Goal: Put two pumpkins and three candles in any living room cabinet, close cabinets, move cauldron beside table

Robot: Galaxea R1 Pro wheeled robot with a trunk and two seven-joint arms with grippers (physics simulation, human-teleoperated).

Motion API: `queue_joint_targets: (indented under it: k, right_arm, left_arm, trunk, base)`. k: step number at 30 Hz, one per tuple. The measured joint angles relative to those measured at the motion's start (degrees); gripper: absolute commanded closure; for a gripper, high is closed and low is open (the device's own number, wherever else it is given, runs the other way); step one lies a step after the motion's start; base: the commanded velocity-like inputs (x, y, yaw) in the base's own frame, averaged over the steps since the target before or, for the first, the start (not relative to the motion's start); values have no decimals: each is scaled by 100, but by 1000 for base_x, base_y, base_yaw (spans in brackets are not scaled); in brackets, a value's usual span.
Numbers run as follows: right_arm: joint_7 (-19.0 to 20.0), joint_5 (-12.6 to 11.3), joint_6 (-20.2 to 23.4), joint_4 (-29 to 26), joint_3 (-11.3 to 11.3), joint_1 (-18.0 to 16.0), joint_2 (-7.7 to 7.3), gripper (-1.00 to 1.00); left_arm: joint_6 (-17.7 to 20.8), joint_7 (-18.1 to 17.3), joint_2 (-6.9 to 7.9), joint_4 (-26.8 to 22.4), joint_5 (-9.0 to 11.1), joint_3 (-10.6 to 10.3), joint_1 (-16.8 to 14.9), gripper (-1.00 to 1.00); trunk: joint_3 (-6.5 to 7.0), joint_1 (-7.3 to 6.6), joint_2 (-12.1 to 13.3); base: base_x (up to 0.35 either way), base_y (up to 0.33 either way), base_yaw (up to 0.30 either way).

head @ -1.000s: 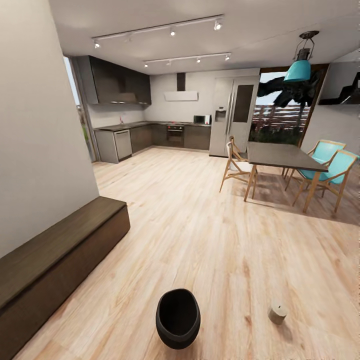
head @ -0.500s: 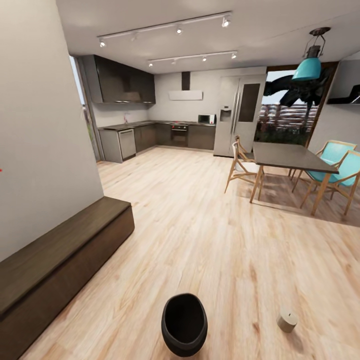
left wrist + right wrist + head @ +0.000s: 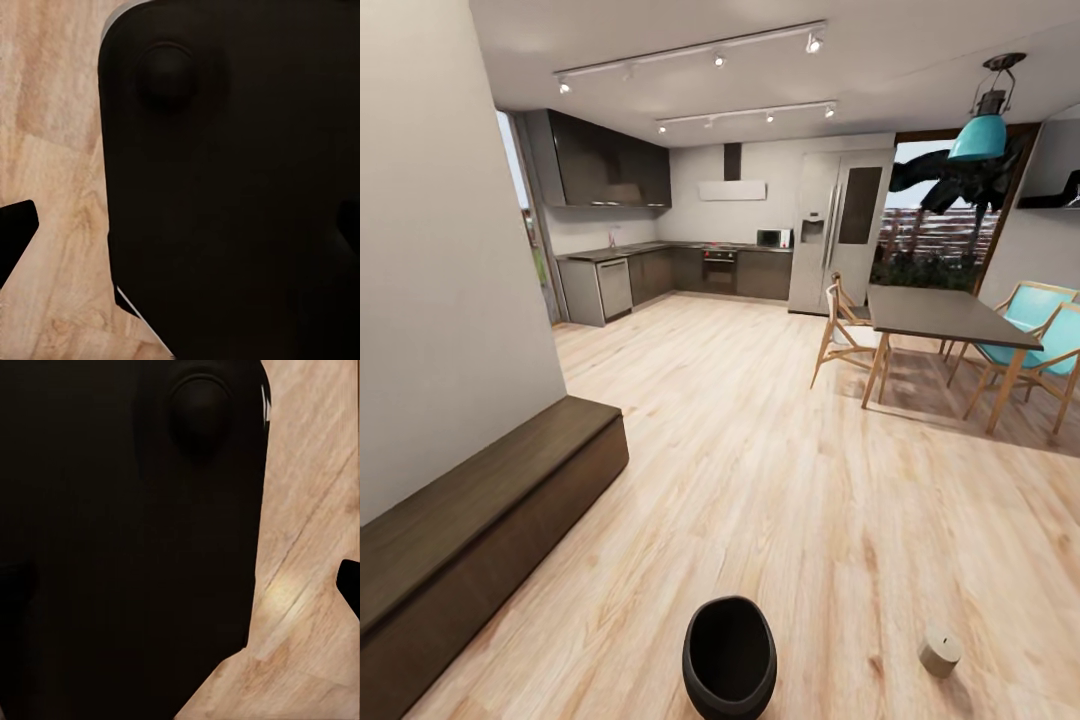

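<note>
Wood floor runs past the low cabinet (image 3: 490, 520); a cauldron (image 3: 729, 660) and candle (image 3: 940, 652) sit close ahead. Best approach the candle slowly. Whether either gripper is spread, I cannot tell

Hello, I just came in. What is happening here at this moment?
Nothing is being handled in these pictures. The head view looks across an open room: a black cauldron stands on the wood floor, with a small beige candle on the floor to its right. The low dark-brown cabinet runs along the left wall, its front closed. The dining table with chairs stands far off, so the cauldron is not beside it.
</note>
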Motion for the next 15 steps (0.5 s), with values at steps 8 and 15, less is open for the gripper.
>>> queue_joint_targets:
  k: [8, 15]
  right_arm:
    - [-3, -8, 11, 5, -7, 0, 7, -100]
    - [-4, -37, 2, -41, -24, 0, 1, -100]
  left_arm:
    - [9, 1, 1, 4, 2, 0, -2, -100]
    - [10, 1, 4, 4, 2, -1, -1, -100]
  trunk:
    - [138, -176, 321]
    - [261, -330, 602]
  base:
    - [0, 0, 0]
    - [0, 0, 0]
